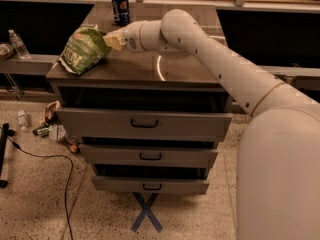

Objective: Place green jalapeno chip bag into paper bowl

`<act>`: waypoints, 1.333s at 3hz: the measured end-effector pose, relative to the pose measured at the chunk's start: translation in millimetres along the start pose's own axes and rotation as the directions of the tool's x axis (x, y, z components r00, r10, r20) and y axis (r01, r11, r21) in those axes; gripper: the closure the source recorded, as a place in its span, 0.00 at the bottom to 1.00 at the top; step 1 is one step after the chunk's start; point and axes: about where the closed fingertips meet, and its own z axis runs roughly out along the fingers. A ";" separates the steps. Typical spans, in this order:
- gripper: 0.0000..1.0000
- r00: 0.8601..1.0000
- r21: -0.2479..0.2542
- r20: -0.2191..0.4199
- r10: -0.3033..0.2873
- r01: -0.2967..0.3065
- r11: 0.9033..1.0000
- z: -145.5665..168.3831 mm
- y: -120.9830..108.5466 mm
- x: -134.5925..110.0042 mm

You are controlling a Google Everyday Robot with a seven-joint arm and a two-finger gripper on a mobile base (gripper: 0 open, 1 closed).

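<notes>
The green jalapeno chip bag is wrinkled and glossy. It hangs tilted at the left end of the cabinet top. My gripper is shut on the bag's right edge and holds it slightly above the surface. A thin white curved line shows on the cabinet top just below my arm. It looks like a reflection of light, and my arm hides the rest. The bag is well to the left of that line.
A blue soda can stands at the back of the cabinet top. Three drawers below stand pulled out. A water bottle is on a ledge at left. Litter and a cable lie on the floor, with a blue X in front.
</notes>
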 end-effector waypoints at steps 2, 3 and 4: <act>1.00 0.999 0.121 0.046 -0.012 0.006 0.993 -28.2 -36.3 -53.8; 1.00 0.993 0.227 0.109 -0.048 0.022 0.974 -62.9 -70.7 -105.1; 1.00 0.987 0.316 0.156 -0.037 -0.014 0.949 -94.2 -110.9 -130.1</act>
